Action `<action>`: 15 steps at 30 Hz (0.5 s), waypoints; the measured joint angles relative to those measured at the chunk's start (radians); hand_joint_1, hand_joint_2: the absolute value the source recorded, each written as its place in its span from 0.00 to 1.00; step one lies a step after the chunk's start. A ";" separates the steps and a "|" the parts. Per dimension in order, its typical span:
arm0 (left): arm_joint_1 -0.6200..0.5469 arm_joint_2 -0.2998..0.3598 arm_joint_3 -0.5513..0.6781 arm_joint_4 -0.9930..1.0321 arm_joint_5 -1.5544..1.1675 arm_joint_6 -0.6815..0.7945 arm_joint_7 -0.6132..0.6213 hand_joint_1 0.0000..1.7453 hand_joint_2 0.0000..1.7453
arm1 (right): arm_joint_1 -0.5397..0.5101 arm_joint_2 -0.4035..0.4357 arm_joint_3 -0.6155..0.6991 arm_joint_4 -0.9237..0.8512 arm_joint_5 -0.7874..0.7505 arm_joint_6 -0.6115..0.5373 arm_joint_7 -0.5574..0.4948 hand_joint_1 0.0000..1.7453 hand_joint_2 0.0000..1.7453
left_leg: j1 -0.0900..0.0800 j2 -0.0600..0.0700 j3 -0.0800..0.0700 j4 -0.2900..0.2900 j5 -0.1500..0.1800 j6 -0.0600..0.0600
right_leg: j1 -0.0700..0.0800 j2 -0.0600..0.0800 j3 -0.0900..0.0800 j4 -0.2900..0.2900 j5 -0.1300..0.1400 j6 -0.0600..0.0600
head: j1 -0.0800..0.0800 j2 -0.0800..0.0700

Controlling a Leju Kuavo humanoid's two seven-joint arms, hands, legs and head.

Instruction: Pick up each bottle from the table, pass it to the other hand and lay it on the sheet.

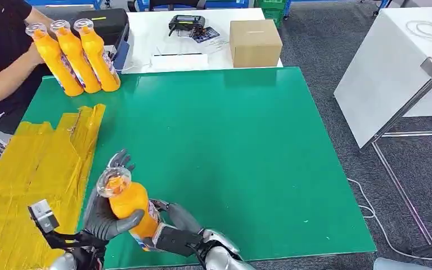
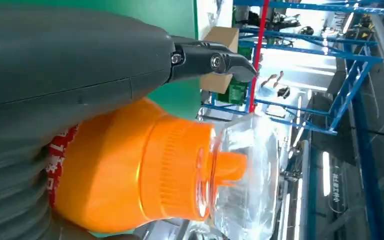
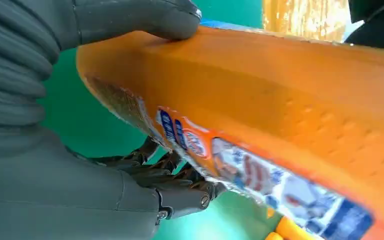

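Note:
An orange bottle (image 1: pixel 128 203) with a clear cap (image 1: pixel 113 181) is held above the near left corner of the green table (image 1: pixel 230 152), cap pointing away from me. My left hand (image 1: pixel 106 216) is open at its upper body, thumb across the front. My right hand (image 1: pixel 174 228) holds the lower, labelled end. In the left wrist view my left hand (image 2: pixel 55 75) has its fingers out straight alongside the bottle (image 2: pixel 130 165) near its shoulder. In the right wrist view my right hand (image 3: pixel 55 165) has its thumb on one side of the bottle (image 3: pixel 280 100) and its fingers (image 3: pixel 170 175) on the other. The yellow sheet (image 1: pixel 28 169) lies to the left.
Three more orange bottles (image 1: pixel 76 53) stand together at the table's far left corner, next to a person's arm (image 1: pixel 0 84). Behind the table are a cardboard box (image 1: pixel 255 42), a black case (image 1: pixel 109 25) and a controller (image 1: pixel 187 23). A white table (image 1: pixel 394 62) stands to the right.

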 measured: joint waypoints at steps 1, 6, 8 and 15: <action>-0.001 0.000 -0.002 0.002 -0.003 0.000 0.000 0.00 1.00 | 0.000 0.000 0.000 0.003 0.001 0.000 0.000 1.00 1.00 | 0.000 0.000 0.000 0.000 0.000 0.000 | 0.000 0.000 0.000 0.000 0.000 0.000 | 0.000 0.000; -0.004 0.001 -0.015 0.013 -0.004 0.002 -0.002 1.00 1.00 | 0.000 0.003 0.001 0.016 0.002 0.000 0.000 1.00 1.00 | 0.000 0.000 0.000 0.000 0.000 0.000 | 0.000 0.000 0.000 0.000 0.000 0.000 | 0.000 0.000; -0.005 0.001 -0.017 0.016 -0.004 0.002 -0.002 1.00 1.00 | 0.000 0.003 0.001 0.019 0.003 0.000 0.000 1.00 1.00 | 0.000 0.000 0.000 0.000 0.000 0.000 | 0.000 0.000 0.000 0.000 0.000 0.000 | 0.000 0.000; -0.007 0.004 -0.025 0.023 -0.015 0.002 -0.014 1.00 1.00 | 0.000 0.003 0.001 0.025 0.004 0.000 0.000 1.00 1.00 | 0.000 0.000 0.000 0.000 0.000 0.000 | 0.000 0.000 0.000 0.000 0.000 0.000 | 0.000 0.000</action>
